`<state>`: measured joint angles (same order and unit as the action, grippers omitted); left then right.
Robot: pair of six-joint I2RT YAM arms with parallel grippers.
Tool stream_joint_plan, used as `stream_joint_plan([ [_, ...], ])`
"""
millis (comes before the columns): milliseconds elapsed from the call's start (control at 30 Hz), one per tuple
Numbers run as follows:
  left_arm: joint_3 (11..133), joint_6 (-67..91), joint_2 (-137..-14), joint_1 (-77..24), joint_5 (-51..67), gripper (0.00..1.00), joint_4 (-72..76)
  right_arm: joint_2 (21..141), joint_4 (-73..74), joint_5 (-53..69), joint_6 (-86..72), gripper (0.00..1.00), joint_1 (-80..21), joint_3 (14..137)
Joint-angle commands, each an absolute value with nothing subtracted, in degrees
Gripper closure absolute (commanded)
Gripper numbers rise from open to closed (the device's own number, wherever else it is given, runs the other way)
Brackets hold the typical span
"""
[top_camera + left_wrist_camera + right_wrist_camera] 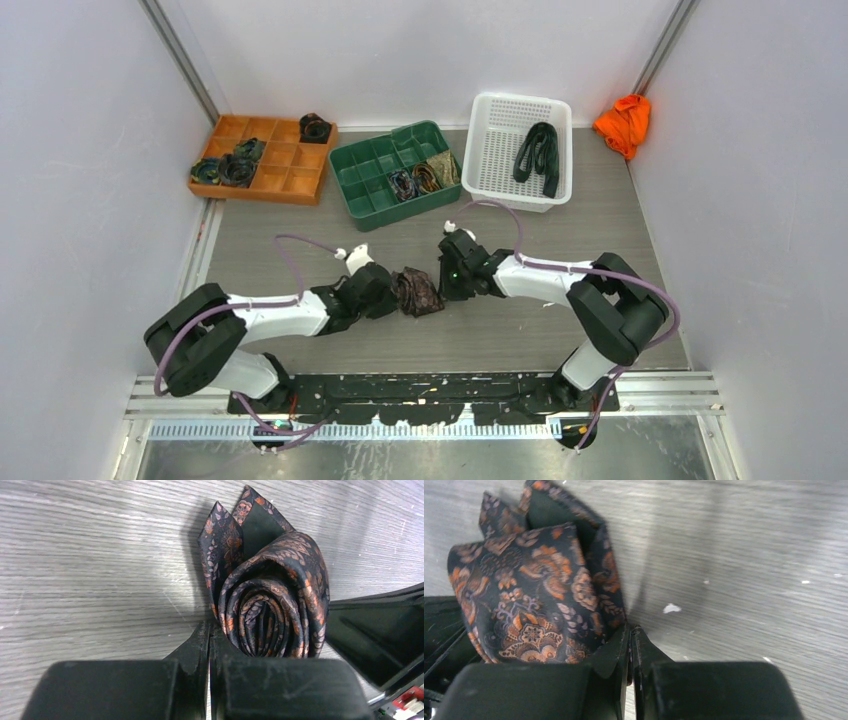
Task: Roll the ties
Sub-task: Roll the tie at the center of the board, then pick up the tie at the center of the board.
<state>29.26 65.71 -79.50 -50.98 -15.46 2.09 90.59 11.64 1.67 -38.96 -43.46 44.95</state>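
left gripper (210,630) and right gripper (630,630) both pinched together, rolled tie (417,292) between them
each pair of fingers shows only a hairline gap; the coil sits against their tips on the table (300,250), and i cannot tell whether either nips a fold of it. farther back i see coiled ties (238,168) in the orange tray (270,192), more in the green tray (365,195), and a loose dark tie (538,155) in the white basket (495,150)
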Motion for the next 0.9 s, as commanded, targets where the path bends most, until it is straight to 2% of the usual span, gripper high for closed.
stream_joint_plan([
  [0, 29.26, 64.45, -81.22, -50.84, -13.17, 1.00, 6.25, 91.54, 12.13, 3.02, -39.28, 0.88, -46.26, 48.08],
  [300, 27.37, 67.10, -88.59, -52.28, -8.40, 1.00, 14.76, 92.25, 13.12, 3.13, -39.46, 0.88, -48.92, 52.84],
  [500, 25.73, 67.37, -89.86, -52.29, -9.32, 1.00, 15.72, 90.89, 16.88, -2.11, -37.81, 0.86, -48.95, 53.18],
  [667, 24.31, 66.82, -84.03, -52.29, -12.73, 1.00, 8.93, 84.90, 20.07, -10.60, -37.46, 0.74, -48.92, 51.96],
  [800, 24.34, 66.62, -75.75, -52.29, -16.11, 1.00, -2.11, 77.27, 23.09, -17.96, -38.11, 0.59, -48.91, 50.52],
  [867, 25.62, 65.87, -70.34, -52.29, -18.43, 1.00, -8.62, 73.04, 24.17, -19.20, -38.75, 0.46, -48.94, 48.96],
])
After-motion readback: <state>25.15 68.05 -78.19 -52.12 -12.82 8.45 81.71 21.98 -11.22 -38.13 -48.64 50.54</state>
